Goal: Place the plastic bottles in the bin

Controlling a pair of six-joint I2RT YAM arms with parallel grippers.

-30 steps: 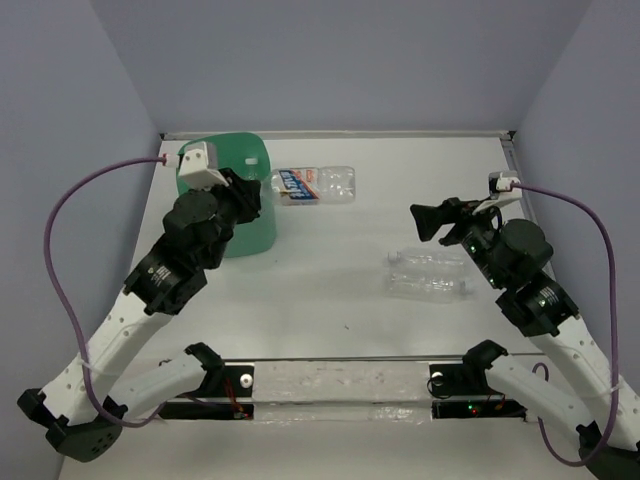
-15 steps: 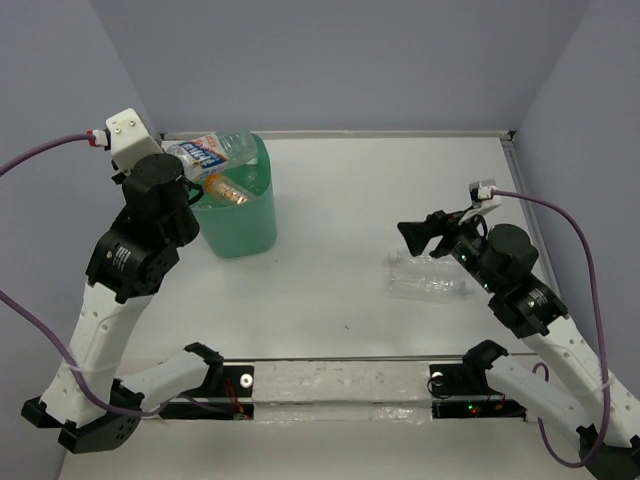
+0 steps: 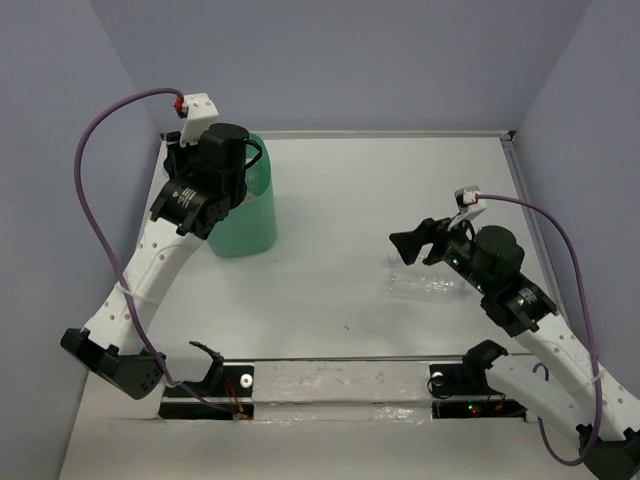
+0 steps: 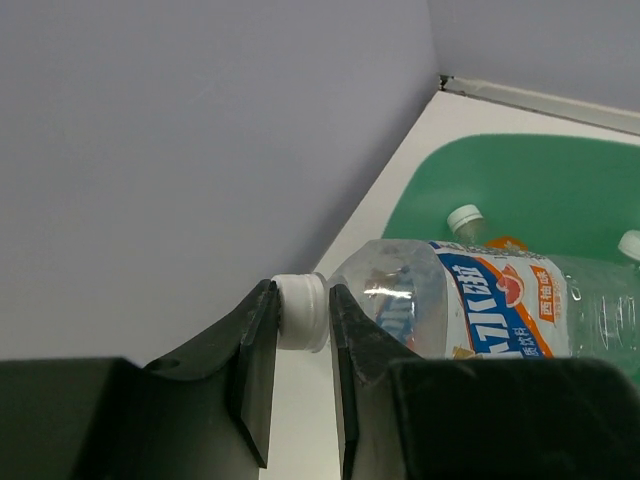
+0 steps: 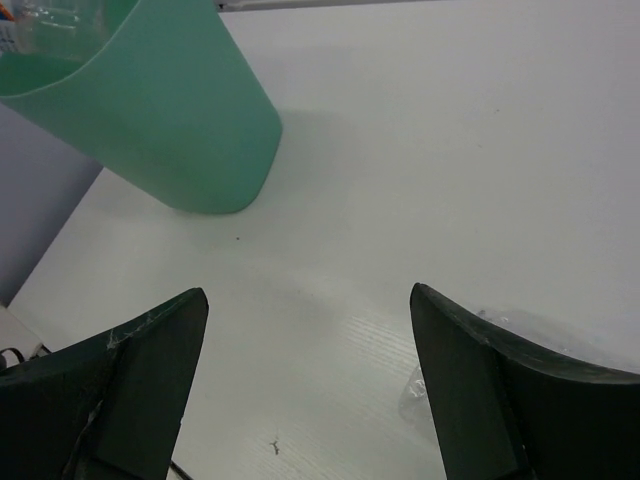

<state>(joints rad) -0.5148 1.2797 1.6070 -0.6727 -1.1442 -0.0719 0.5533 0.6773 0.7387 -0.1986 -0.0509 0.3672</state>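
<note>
While the left arm is parked up over the bin (image 3: 248, 225) in the back-left corner of the counter (image 3: 340, 200), the left end effector (image 4: 303, 305) is clamped on the white cap (image 4: 303, 312) of a labelled bottle (image 4: 480, 300), w/ one finger on each side and both touching it afaict. That bottle is lying sideways. It's clear plastic w/ a blue-white label and a bit of orange print, and its body reaches out over the green inside of the bin. Under it, inside the bin, there's a clear bottle (image 4: 468, 220) w/ its own white top, next to an orange cap. A second cap (image 4: 630, 245) pokes in at the right edge of the wrist view, and I can't tell what it belongs to. The lilac wall (image 4: 200, 120) is right beside all this. The arm blocks the held bottle in the top view, so the grip only shows on the wrist cam.

On the other side, the right end effector (image 3: 412, 245) is spread wide w/ nothing between the fingers, aimed roughly toward the bin. Just beside it, a clear bottle (image 3: 430, 285) lies flat on the right half of the counter, well apart from the bin. The right wrist cam only catches a sliver of that bottle at bottom right, next to one finger (image 5: 500, 400). They don't touch.
</note>
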